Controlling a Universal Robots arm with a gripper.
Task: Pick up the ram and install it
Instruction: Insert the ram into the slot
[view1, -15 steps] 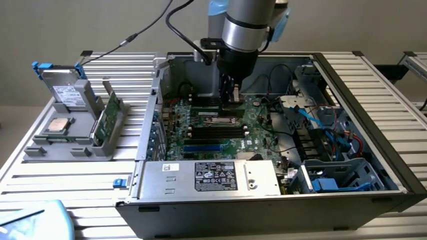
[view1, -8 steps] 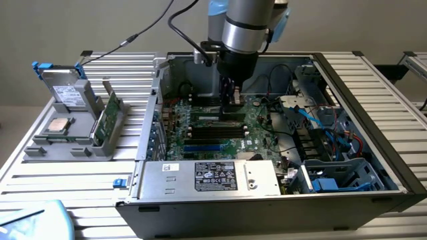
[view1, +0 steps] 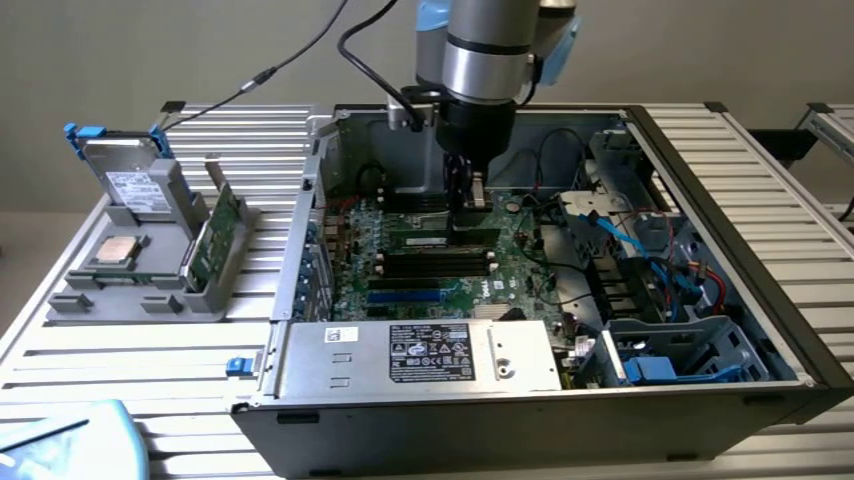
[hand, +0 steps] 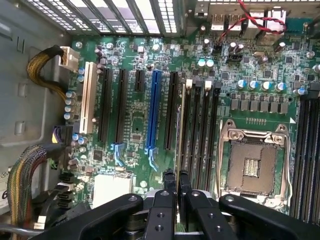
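In the wrist view the ram (hand: 178, 125) shows edge-on as a thin dark-green strip, standing over the outermost of the black memory slots (hand: 201, 130) next to the processor socket (hand: 252, 162). My gripper (hand: 176, 176) is shut on the ram near its middle, one black fingertip (hand: 169, 176) on each side. Whether the stick sits in the slot or hovers just above it I cannot tell. In the exterior view the gripper (view1: 466, 200) reaches down into the open computer case (view1: 747, 330), low over the motherboard (view1: 427, 265).
A grey fixture (view1: 80, 300) at the exterior view's left carries a hard drive (view1: 134, 185), a silver processor chip (view1: 118, 251) and a green card with a metal bracket (view1: 214, 235). The power supply (view1: 420, 355) lies at the case front. Cable bundles (hand: 42, 67) and blue and black expansion slots (hand: 153, 110) flank the memory slots.
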